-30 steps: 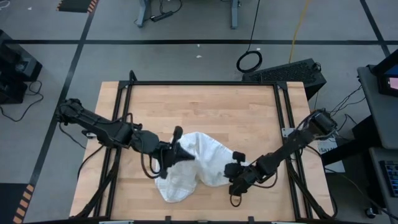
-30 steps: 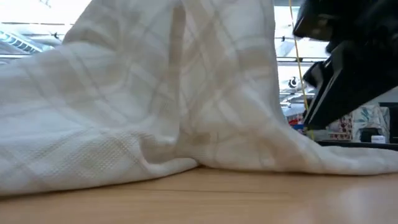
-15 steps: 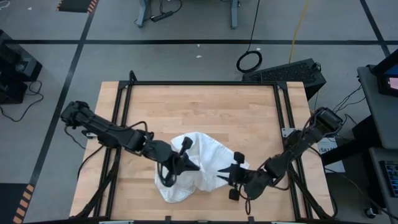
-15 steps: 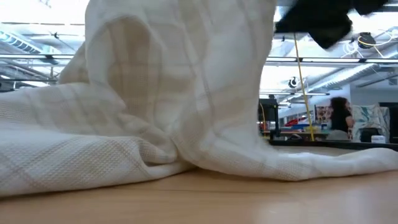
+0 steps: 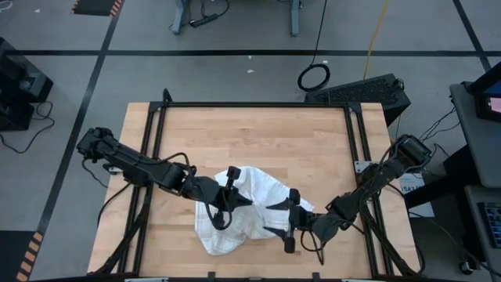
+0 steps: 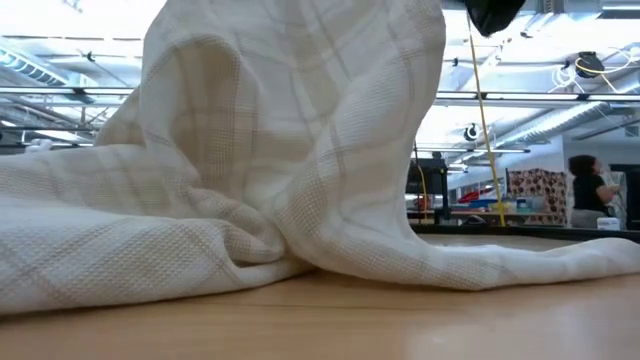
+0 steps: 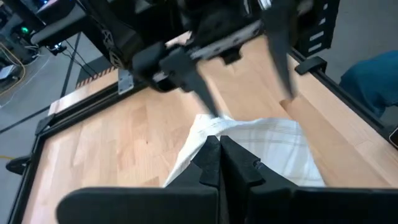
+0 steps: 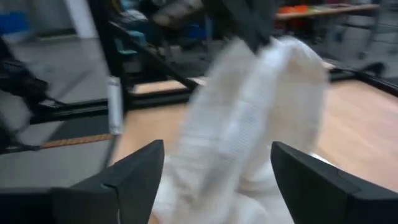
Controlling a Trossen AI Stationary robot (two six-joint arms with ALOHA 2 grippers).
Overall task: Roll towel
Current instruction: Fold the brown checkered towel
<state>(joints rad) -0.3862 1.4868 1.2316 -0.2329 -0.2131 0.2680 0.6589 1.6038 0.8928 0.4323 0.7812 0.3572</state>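
Observation:
The white towel [image 5: 252, 210] with a faint grey check lies bunched at the table's near middle. One part is raised into a tall hump [image 6: 290, 140], and the rest lies on the wood. My left gripper [image 5: 236, 199] is shut on the raised part, at the towel's left side. My right gripper [image 5: 272, 218] is open at the towel's right side. Its fingers [image 8: 134, 171] stand wide apart with the raised towel [image 8: 249, 118] ahead of them. I cannot tell whether they touch it. My left gripper pinches a raised bunch of the towel [image 7: 214, 127] between its two shut fingers [image 7: 219, 158]. It comes from the table's left, slanting down. The held part is lifted off the wood. The cloth drapes slack from it down to the table [image 6: 330, 250]. The layers cannot be counted.
The wooden table [image 5: 258, 133] has a black frame rail [image 5: 356, 149] along its edges. Bare wood lies beyond the towel toward the far edge. The towel's right end [image 6: 560, 262] lies flat on the wood. A person [image 6: 585, 185] stands far off in the room.
My left gripper has barely moved sideways with the pinched cloth, and the raised hump has stayed in much the same place. My right gripper has risen off the towel's right end and moved left toward the hump. That right end has stayed flat on the table.

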